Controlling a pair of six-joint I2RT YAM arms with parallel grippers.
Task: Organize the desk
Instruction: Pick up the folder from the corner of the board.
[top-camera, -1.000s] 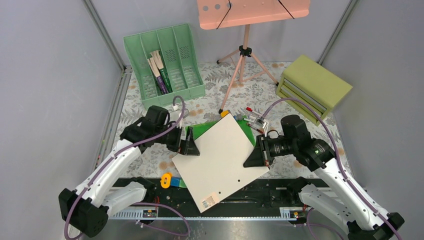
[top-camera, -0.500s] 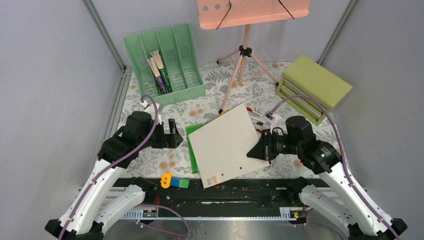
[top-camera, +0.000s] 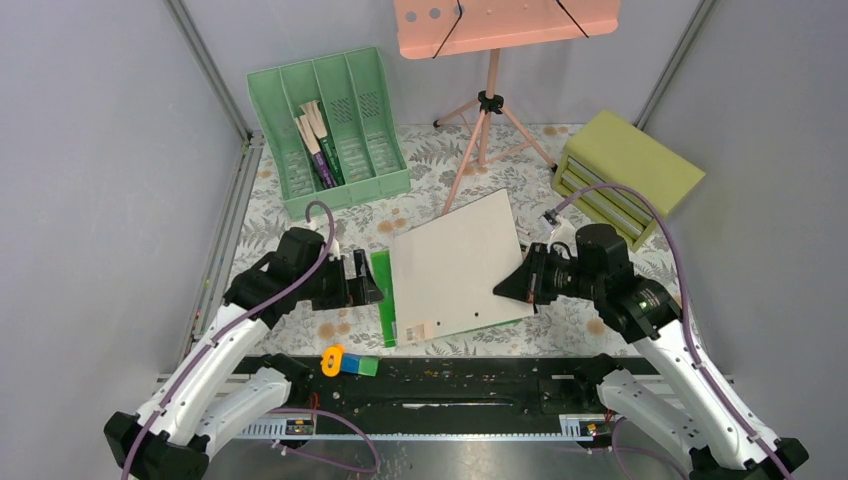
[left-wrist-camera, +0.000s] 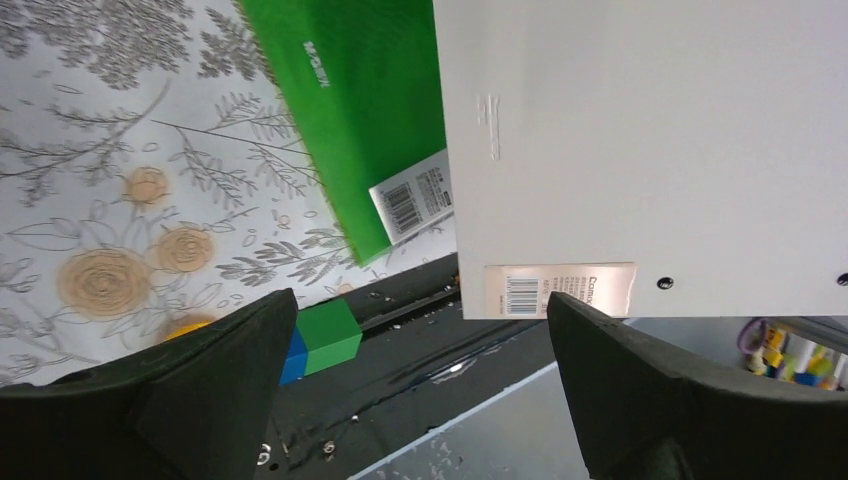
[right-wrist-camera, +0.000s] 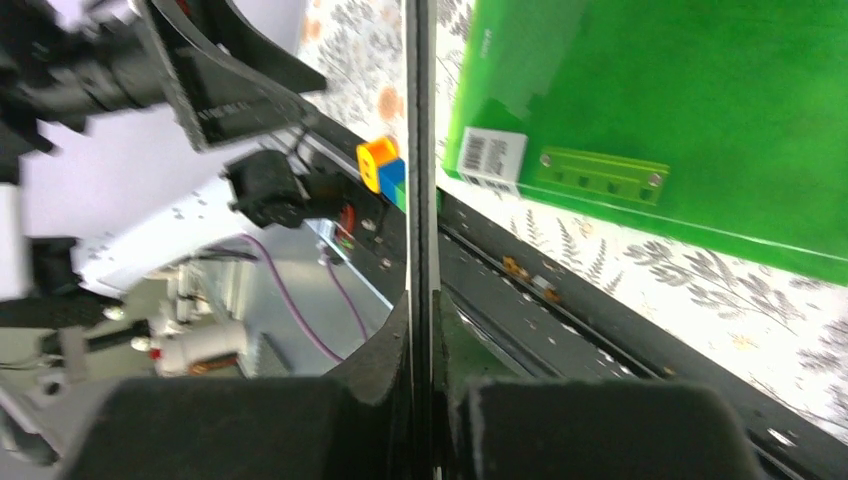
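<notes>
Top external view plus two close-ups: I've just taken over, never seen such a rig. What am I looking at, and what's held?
Two robot arms are bolted at the near edge of the desk. The top view looks down from behind them; each close-up is a wrist camera. The right gripper is shut on the edge of a white board, holding it over a green folder on the flowered desk. The left gripper is open and empty. Behind: a green file rack, a pink stand, an olive drawer box.
</notes>
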